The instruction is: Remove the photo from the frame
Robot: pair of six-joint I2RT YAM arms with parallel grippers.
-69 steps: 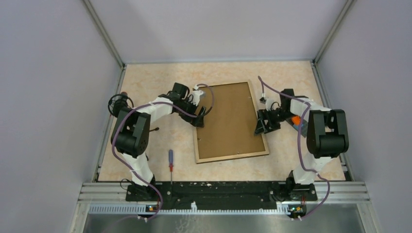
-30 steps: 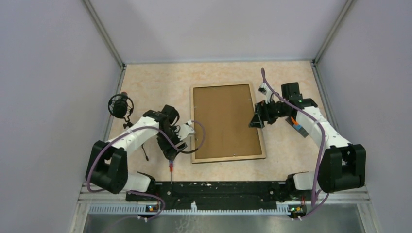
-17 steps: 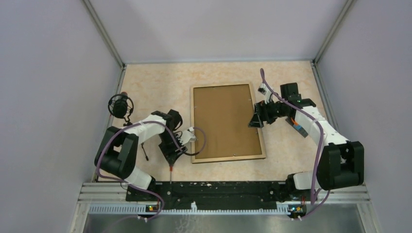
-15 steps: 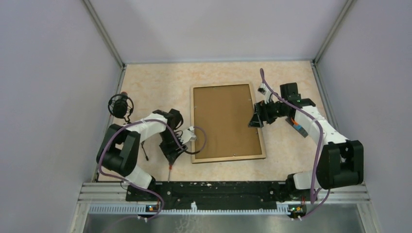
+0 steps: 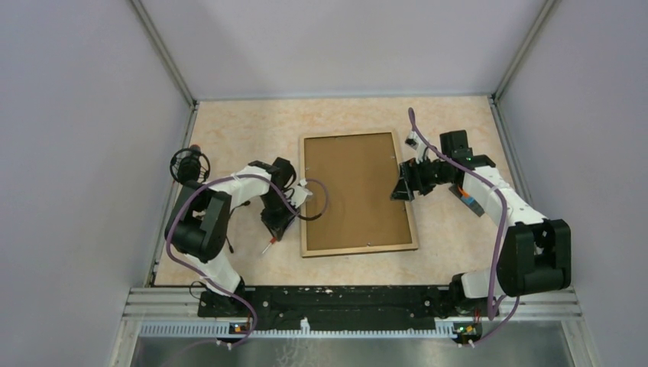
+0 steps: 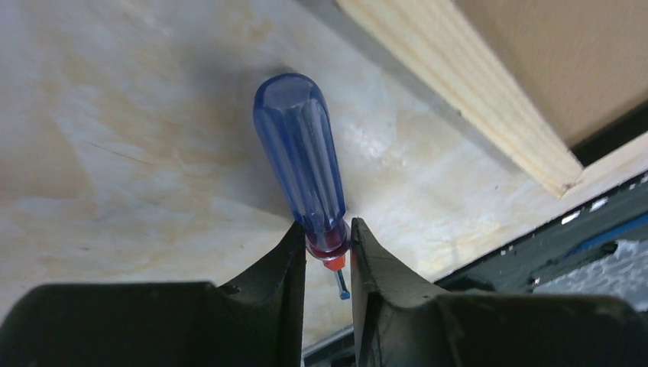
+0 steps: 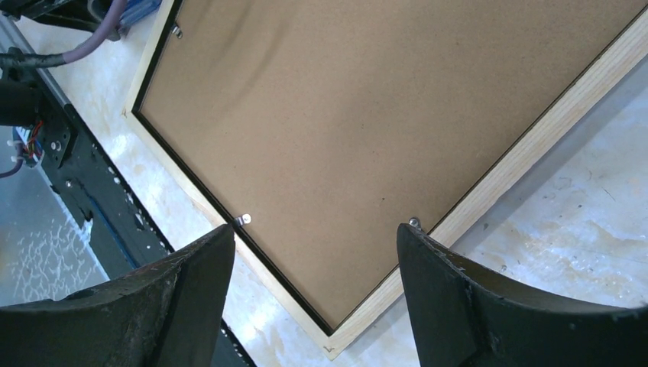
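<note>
Left gripper (image 6: 327,241) clasps the screwdriver (image 6: 299,153), likely for prying the frame (image 5: 355,191)'s clips (image 7: 243,220). Right gripper (image 5: 401,189) hovers unclenched above it.

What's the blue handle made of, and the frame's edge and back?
The screwdriver handle looks like see-through blue plastic, glossy with highlights. The frame's rim looks like pale bare wood, showing grain. Its back board seems matte brown fibreboard, faintly speckled.
</note>
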